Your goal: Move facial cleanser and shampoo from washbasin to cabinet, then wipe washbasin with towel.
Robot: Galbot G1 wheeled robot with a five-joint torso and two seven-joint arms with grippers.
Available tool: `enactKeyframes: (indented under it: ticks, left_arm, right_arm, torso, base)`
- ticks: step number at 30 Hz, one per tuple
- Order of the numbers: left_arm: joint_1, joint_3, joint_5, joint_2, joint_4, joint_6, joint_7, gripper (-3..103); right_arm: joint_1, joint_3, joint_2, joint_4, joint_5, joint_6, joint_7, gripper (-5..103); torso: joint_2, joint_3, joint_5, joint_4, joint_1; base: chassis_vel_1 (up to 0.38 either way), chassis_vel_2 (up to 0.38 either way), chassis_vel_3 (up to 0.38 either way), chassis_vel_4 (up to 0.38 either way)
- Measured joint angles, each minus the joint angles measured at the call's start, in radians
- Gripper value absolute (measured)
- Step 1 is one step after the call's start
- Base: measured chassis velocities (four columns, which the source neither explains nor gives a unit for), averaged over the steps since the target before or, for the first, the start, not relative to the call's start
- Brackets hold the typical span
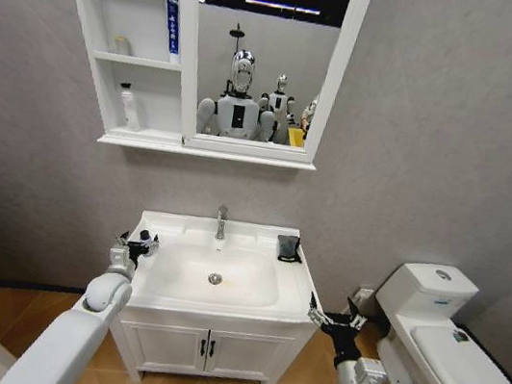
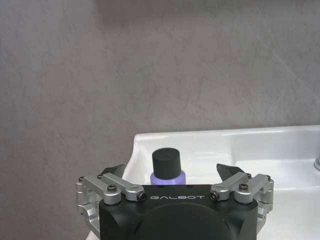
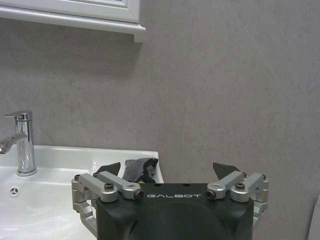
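At the far left of your head view, the cabinet (image 1: 126,59) held a blue and white tube (image 1: 170,21) standing in its top compartment and a white bottle (image 1: 129,108) in the bottom one, joined to the mirror (image 1: 258,56). Below it, your left gripper (image 1: 138,243) sat at the washbasin's (image 1: 163,289) back left corner, fingers (image 2: 114,171) apart on either side of a purple bottle with a black cap (image 2: 167,166); you could not tell from the left wrist view whether they touched it. The bottle stood upright on the basin's rim near the wall. The chrome tap (image 1: 221,222) rose at the middle back, with the drain (image 1: 215,279) in the oval bowl. The towel (image 1: 289,248), a dark bundle, lay on the back right corner of the rim. Your right gripper (image 1: 318,315) hung just off the washbasin's front right corner, fingers (image 3: 224,169) apart and holding nothing, well short of the towel. The toilet (image 1: 453,360) stood to the right.
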Motion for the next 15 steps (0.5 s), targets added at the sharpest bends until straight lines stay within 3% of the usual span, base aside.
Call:
enactKeyframes:
  ticks: [8, 15]
  left_arm:
    - [-0.051, 0.002, 0.047, -0.054, 0.108, -0.014, 0.013, 100]
    - [-0.071, 0.001, 0.065, -0.071, 0.136, -0.02, 0.01, 100]
  right_arm:
    - [0.001, 0.001, -0.005, -0.018, 0.008, 0.004, -0.006, 100]
    - [0.001, 0.003, -0.007, -0.033, 0.013, 0.012, -0.009, 100]
  torso:
    - [0.0, 0.0, -0.0001, -0.0001, 0.0]
    - [0.0, 0.0, 0.0, -0.0001, 0.0]
  base:
    - [0.0, 0.0, 0.0, 0.0]
    - [0.0, 0.0, 0.0, 0.0]
